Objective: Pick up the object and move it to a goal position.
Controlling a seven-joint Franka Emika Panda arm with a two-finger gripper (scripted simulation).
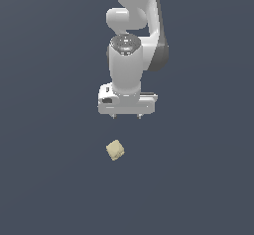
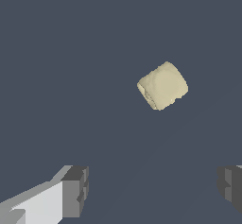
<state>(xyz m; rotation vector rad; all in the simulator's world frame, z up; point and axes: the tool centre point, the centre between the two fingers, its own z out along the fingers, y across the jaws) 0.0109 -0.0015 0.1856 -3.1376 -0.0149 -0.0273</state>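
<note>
Exterior view: the hand (image 1: 127, 116) hangs wide open w/ nothing held, and the object (image 1: 115, 150) lies on the tabletop (image 1: 44, 179) below it, slightly toward the exterior view's left, not between the fingers (image 2: 75, 190).

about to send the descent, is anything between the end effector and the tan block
Nothing visible. The end effector hangs open above the tan block, apart from it; in the wrist view only bare floor lies between its fingers and the block.
</note>
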